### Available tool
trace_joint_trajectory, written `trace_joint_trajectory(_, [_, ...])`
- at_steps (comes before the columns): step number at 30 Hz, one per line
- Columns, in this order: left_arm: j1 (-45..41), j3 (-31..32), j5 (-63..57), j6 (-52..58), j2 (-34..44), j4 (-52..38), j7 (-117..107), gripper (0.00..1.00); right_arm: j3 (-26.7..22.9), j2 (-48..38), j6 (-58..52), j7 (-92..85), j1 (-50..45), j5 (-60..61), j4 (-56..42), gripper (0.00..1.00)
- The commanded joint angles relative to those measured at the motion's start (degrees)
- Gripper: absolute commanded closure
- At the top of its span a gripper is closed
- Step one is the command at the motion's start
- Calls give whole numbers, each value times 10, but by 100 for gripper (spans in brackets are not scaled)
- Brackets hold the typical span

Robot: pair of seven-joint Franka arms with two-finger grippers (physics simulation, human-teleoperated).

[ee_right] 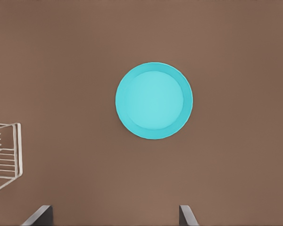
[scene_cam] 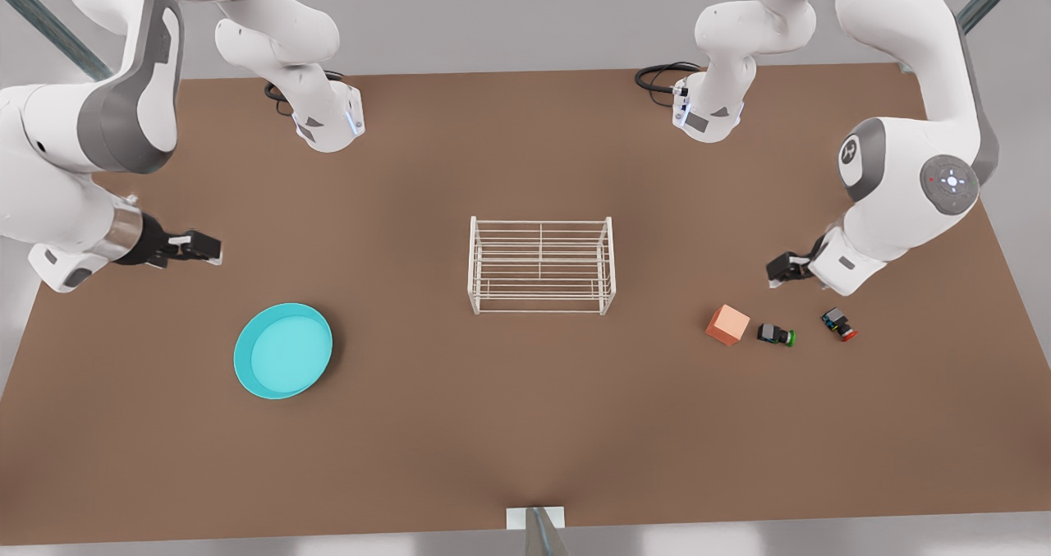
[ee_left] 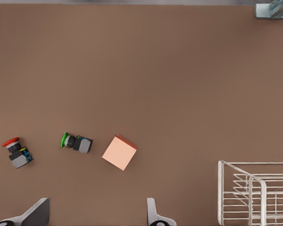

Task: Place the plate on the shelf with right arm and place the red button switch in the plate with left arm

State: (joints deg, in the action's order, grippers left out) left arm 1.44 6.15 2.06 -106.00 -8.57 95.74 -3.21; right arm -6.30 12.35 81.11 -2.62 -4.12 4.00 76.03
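Observation:
The turquoise plate [scene_cam: 283, 351] [ee_right: 153, 100] lies flat on the brown table at the front view's left. My right gripper [scene_cam: 205, 248] [ee_right: 114, 216] hovers open above the table, behind the plate and apart from it. The white wire shelf [scene_cam: 541, 265] [ee_left: 254, 197] [ee_right: 4, 155] stands at the table's middle. The red button switch [scene_cam: 839, 324] [ee_left: 18, 152] lies on its side at the front view's right. My left gripper [scene_cam: 776, 273] [ee_left: 96, 216] hangs open just behind the switches, holding nothing.
A green-capped black switch [scene_cam: 776, 334] [ee_left: 76, 142] and an orange cube [scene_cam: 727, 324] [ee_left: 119, 152] lie in a row beside the red one. Both arm bases [scene_cam: 328, 125] stand at the table's far edge. A small mount [scene_cam: 535, 519] sits at the near edge.

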Motion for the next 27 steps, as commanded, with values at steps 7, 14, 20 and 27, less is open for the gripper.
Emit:
trace_joint_trajectory(7, [26,0,31,-31,-5,17,-24,0,2,27,81,-34,2,-2,6,0])
trace_joint_trajectory(14, [47,3,3,-47,-5,49,-87,0,-1,58,67,-82,28,7,25,0])
trace_joint_trajectory(20, [52,2,-33,-138,11,120,-86,0,-1,126,111,-145,70,37,26,0])
trace_joint_trajectory(27, [74,1,-57,-199,-26,129,-87,0,1,224,208,-301,129,116,26,4])
